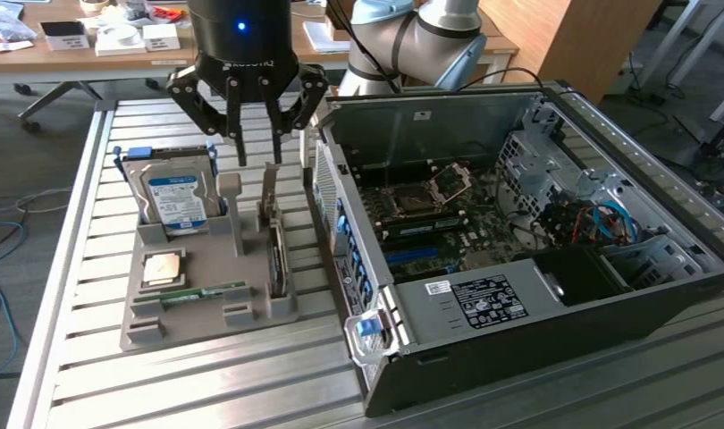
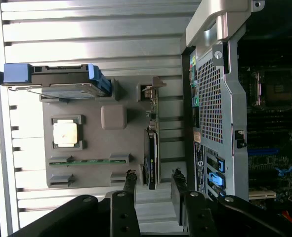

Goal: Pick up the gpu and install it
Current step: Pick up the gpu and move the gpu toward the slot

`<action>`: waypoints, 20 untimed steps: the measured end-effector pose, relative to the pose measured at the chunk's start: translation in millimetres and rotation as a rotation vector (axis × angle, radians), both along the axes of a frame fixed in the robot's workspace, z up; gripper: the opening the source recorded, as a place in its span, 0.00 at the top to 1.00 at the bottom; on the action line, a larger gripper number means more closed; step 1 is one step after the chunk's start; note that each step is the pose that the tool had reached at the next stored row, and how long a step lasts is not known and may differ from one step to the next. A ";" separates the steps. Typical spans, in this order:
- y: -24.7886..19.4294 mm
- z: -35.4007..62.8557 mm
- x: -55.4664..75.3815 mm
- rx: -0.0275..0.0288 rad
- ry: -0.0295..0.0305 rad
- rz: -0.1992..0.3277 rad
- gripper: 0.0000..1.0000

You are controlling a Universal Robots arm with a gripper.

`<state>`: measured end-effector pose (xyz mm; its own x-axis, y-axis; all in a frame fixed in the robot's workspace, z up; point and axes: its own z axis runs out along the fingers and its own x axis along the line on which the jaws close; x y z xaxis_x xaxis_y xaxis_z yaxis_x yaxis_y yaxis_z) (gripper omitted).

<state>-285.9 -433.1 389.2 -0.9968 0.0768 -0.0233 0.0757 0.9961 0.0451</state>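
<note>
Gripper (image 1: 266, 145) hangs over grey tray (image 1: 147, 326). Fingers (image 2: 130, 186) apart, nothing held. Gpu (image 1: 276, 257) stands on thin edge in tray slot, on side by open computer case (image 1: 517, 366). Gpu lies straight below gripper. Wrist view: card's long side points right into gap, one finger each side. Looks like no touch, hard to be sure.

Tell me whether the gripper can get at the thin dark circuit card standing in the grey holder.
Probably yes: the gripper hangs open above the thin dark circuit card, nothing between them.
</note>
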 end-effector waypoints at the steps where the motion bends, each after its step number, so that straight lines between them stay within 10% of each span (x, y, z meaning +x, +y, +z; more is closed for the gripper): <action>1: 0.0 0.0 0.0 0.0000 0.0000 0.000 0.64; 20: 0.0 -26.7 0.0 0.0021 0.0001 0.000 0.57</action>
<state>-285.9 -433.1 362.5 -0.9968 0.0770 -0.0230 0.0758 0.9960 0.0472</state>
